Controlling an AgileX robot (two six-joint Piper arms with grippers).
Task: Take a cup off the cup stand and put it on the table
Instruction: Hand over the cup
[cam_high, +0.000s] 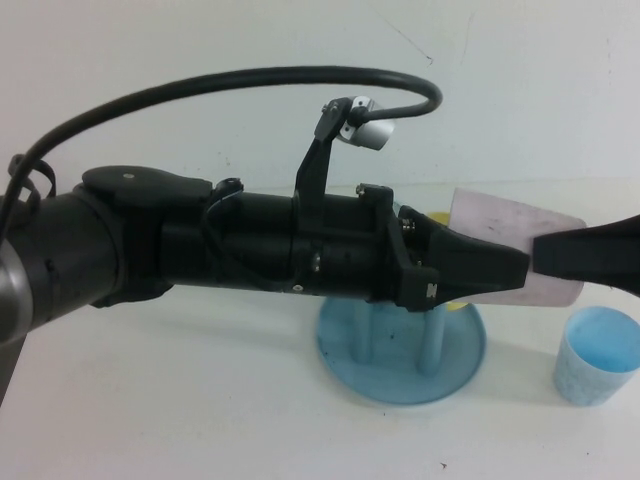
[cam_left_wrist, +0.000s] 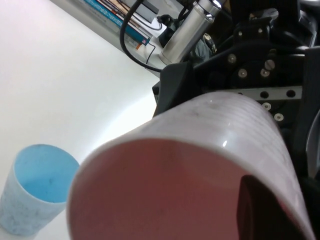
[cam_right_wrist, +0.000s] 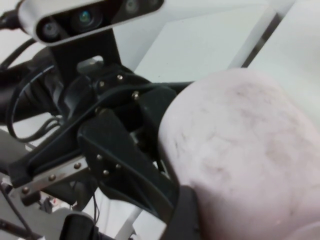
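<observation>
The pale pink speckled cup (cam_high: 492, 218) is held on its side in the air above the blue cup stand (cam_high: 400, 385). My left gripper (cam_high: 515, 270) reaches in from the left and is shut on the cup's rim. One finger (cam_left_wrist: 260, 210) is inside the pink mouth (cam_left_wrist: 150, 200). My right gripper (cam_high: 545, 258) comes in from the right and is open at the cup's base end. One finger (cam_right_wrist: 185, 217) lies against the cup's outer wall (cam_right_wrist: 240, 150). Two bare blue pegs (cam_high: 432, 340) stand on the stand. The white table (cam_high: 200, 400) lies below.
A light blue tumbler (cam_high: 598, 355) stands upright on the table right of the stand; it also shows in the left wrist view (cam_left_wrist: 35, 187). A bit of yellow (cam_high: 452, 303) shows behind my left gripper over the stand. My left arm spans the middle of the view.
</observation>
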